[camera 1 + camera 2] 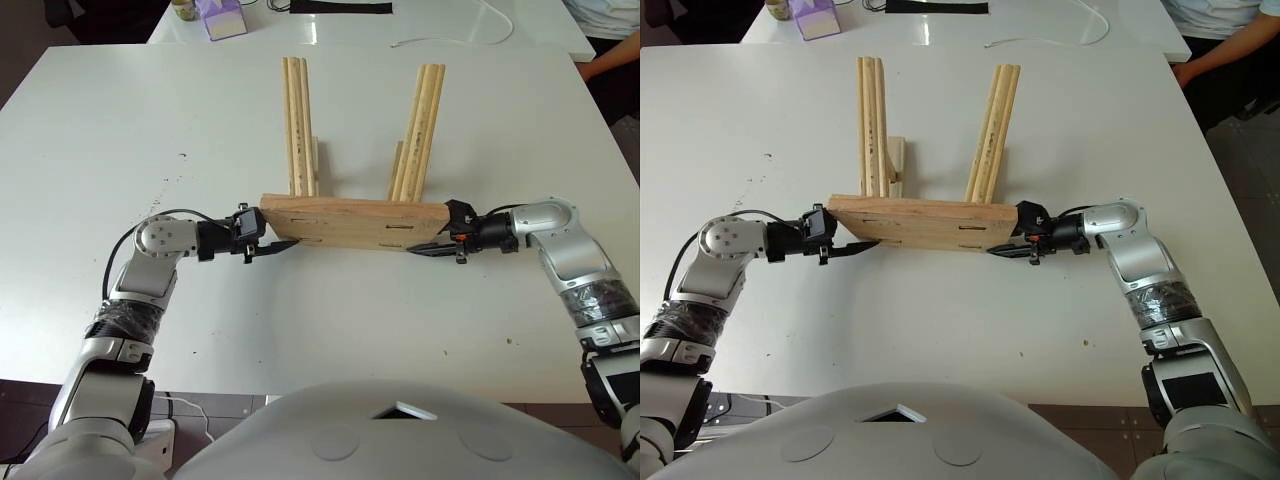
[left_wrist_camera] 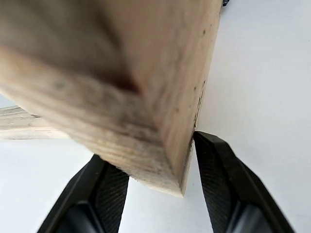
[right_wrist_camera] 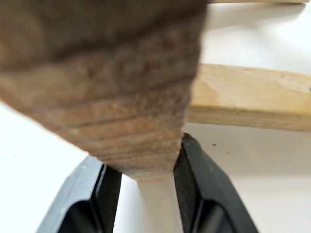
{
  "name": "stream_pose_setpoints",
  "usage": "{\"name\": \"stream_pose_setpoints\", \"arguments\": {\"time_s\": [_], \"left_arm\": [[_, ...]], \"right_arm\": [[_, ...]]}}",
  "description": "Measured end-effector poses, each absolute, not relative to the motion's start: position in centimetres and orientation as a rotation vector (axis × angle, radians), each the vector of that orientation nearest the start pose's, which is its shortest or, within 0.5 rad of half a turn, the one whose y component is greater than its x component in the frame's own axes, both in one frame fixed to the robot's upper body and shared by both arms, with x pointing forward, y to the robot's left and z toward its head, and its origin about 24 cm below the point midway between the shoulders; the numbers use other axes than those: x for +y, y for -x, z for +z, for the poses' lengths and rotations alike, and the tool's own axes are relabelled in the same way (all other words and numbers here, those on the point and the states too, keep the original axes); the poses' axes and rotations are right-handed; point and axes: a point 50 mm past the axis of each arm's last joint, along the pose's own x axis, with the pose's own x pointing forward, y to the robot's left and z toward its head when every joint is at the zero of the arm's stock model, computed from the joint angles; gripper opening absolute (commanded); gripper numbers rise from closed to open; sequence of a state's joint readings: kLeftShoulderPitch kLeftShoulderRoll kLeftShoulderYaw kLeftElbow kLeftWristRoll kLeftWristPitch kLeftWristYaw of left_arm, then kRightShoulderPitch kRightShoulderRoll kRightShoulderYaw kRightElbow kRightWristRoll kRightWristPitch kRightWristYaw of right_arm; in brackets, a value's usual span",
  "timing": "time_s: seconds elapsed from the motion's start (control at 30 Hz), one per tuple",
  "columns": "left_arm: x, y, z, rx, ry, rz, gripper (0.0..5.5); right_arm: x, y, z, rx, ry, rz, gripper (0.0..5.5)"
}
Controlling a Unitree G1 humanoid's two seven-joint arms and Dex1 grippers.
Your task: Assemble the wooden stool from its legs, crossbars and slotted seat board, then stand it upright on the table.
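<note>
The wooden stool lies on its side on the white table (image 1: 150,130). Its slotted seat board (image 1: 355,222) stands on edge facing me. Two pairs of legs, left (image 1: 298,125) and right (image 1: 420,130), point away, each with a short crossbar (image 1: 316,160) near the seat. My left gripper (image 1: 272,238) is shut on the board's left end, fingers (image 2: 223,184) on either face of the seat board (image 2: 121,73). At the right end my right gripper (image 1: 435,240) is shut on the seat board (image 3: 107,73), its fingers (image 3: 194,189) pressed to both faces.
A purple tissue box (image 1: 220,17), a jar (image 1: 184,9) and a white cable (image 1: 450,40) lie on a second table behind. A person (image 1: 610,40) sits at the far right edge. Bare table surface spreads left, right and in front of the stool.
</note>
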State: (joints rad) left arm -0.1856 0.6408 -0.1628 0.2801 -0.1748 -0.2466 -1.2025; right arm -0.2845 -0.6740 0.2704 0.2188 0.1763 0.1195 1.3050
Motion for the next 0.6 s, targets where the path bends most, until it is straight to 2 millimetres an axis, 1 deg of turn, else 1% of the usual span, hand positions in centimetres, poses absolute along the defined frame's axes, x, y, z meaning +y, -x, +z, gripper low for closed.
{"name": "stream_pose_setpoints", "arguments": {"time_s": [0.07,0.13,0.23,0.33,0.47,0.53,0.6], "left_arm": [[21.1,-24.6,5.5,0.227,-0.475,-1.310,1.79],[21.2,-23.9,6.0,0.270,-0.405,-1.345,1.65],[21.2,-23.2,7.6,0.300,-0.262,-1.369,1.64],[21.3,-22.4,9.3,0.287,-0.079,-1.380,1.64],[21.6,-21.4,11.0,0.193,0.173,-1.369,1.64],[21.4,-21.3,11.8,0.109,0.292,-1.339,1.64],[21.2,-21.4,12.7,0.013,0.409,-1.289,1.64]], "right_arm": [[-19.6,-25.5,5.3,0.502,0.374,1.407,1.41],[-19.7,-25.0,5.6,0.529,0.334,1.421,1.41],[-20.4,-24.4,7.4,0.556,0.210,1.429,1.41],[-21.2,-23.6,9.3,0.581,0.076,1.432,1.41],[-21.9,-23.1,11.6,0.539,-0.109,1.461,1.41],[-22.0,-22.9,12.1,0.512,-0.201,1.461,1.41],[-21.6,-22.7,12.0,0.474,-0.293,1.454,1.41]]}}
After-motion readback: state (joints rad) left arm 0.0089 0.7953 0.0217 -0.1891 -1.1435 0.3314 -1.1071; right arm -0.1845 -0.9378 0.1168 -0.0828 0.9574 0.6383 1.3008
